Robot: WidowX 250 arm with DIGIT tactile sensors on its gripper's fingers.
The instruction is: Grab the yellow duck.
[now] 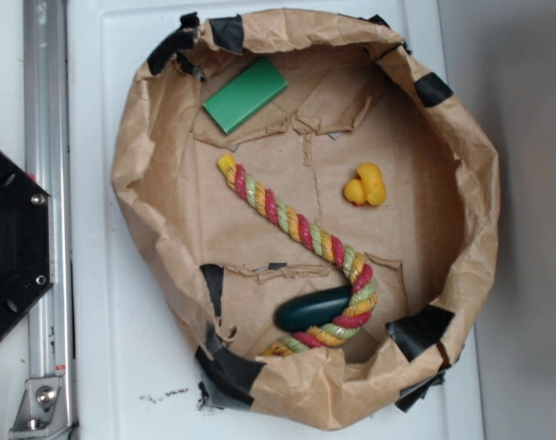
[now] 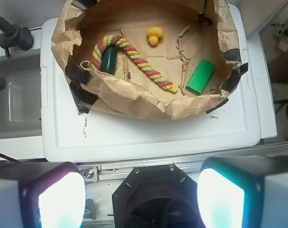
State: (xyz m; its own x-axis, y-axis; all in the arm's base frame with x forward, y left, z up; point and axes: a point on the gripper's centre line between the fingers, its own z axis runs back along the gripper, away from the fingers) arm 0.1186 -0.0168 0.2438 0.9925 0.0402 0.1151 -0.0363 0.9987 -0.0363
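Note:
The yellow duck point(image 1: 364, 186) is small and glossy and sits on the brown paper at the right side of the paper-lined basin point(image 1: 475, 174). In the wrist view the duck point(image 2: 155, 35) lies far off at the top centre. My gripper point(image 2: 141, 190) hangs well back from the basin, over the robot's black base. Its two fingers point(image 2: 61, 199) stand wide apart at the bottom corners of the wrist view with nothing between them. The gripper does not show in the exterior view.
A multicoloured twisted rope point(image 1: 296, 225) runs diagonally across the basin, curling around a dark green oblong object point(image 1: 313, 308). A green block point(image 1: 245, 94) lies at the back left. The basin rests on a white lid point(image 2: 148, 130). The black robot base point(image 1: 12, 243) and a metal rail point(image 1: 47, 183) stand at the left.

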